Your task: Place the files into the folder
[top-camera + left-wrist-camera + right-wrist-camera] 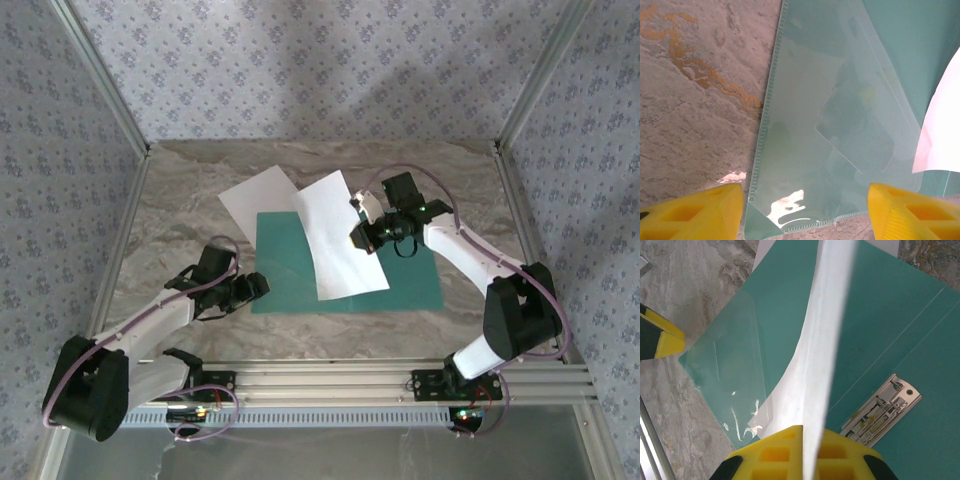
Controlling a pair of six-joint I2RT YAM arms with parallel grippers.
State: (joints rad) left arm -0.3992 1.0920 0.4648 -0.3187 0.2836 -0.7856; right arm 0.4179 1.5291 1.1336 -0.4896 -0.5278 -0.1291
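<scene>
Right gripper (pixel 368 233) pinches the white sheet (pixel 338 250) over the teal folder (pixel 412 285); best lowered square, clear of the metal clip (pixel 882 407). Left gripper (pixel 256 287) hovers open.

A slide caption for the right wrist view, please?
Right gripper holds a white sheet over the open teal folder, near its metal clip.

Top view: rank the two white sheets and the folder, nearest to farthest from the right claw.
1. The held sheet: pinched in the right claw, draped across the middle of the scene.
2. The folder: lying open directly beneath the claw.
3. The other sheet: flat at the back left, past the folder's far corner.
</scene>
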